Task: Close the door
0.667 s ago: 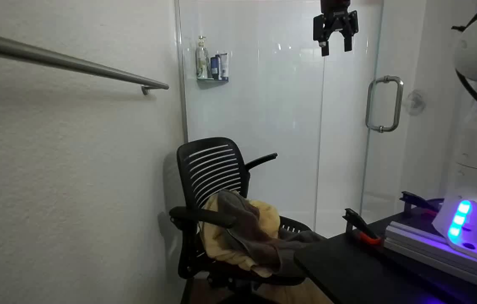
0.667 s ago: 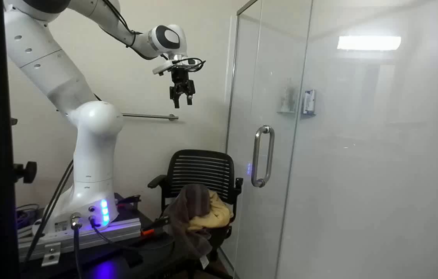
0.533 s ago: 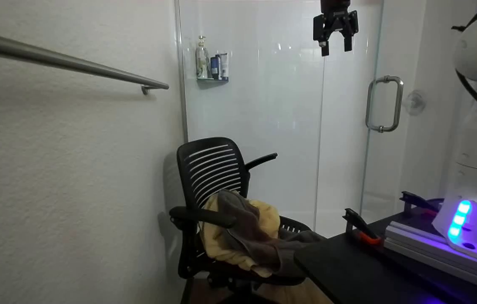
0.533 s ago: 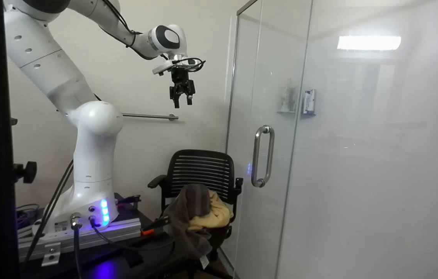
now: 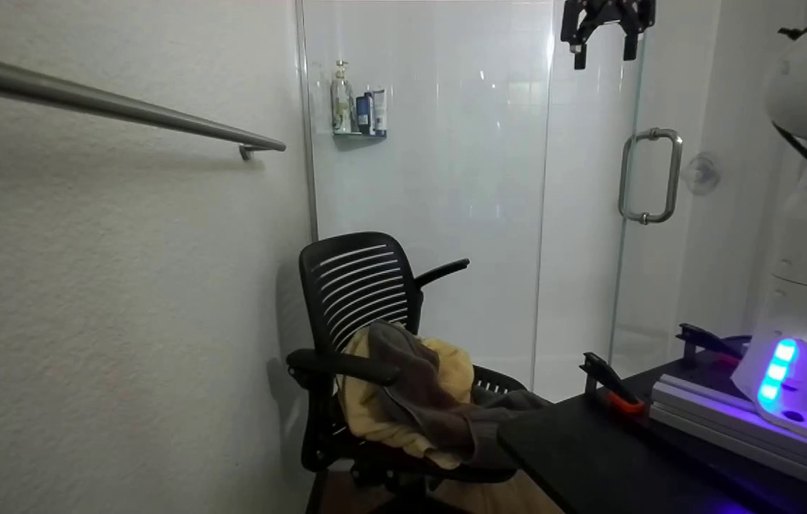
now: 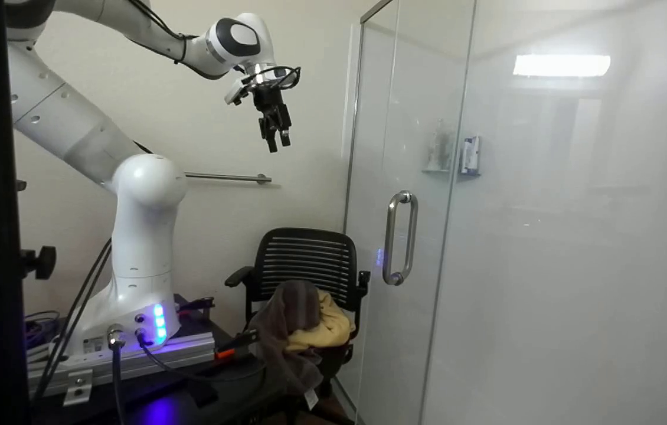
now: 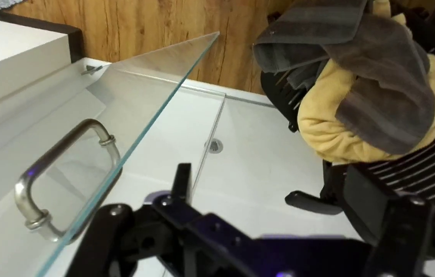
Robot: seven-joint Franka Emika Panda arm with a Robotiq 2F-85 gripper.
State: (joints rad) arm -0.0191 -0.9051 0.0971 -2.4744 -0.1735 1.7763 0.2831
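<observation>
The fingers (image 7: 182,182) stand apart, holding nothing. To their left in the wrist view is the glass door (image 7: 136,104), ajar, its long free edge (image 7: 151,123) slanting from lower left to upper right; the push probably calls for a shift leftward to reach it.

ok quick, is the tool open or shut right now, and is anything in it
Tool: open, holding nothing, and not touching the door handle.
</observation>
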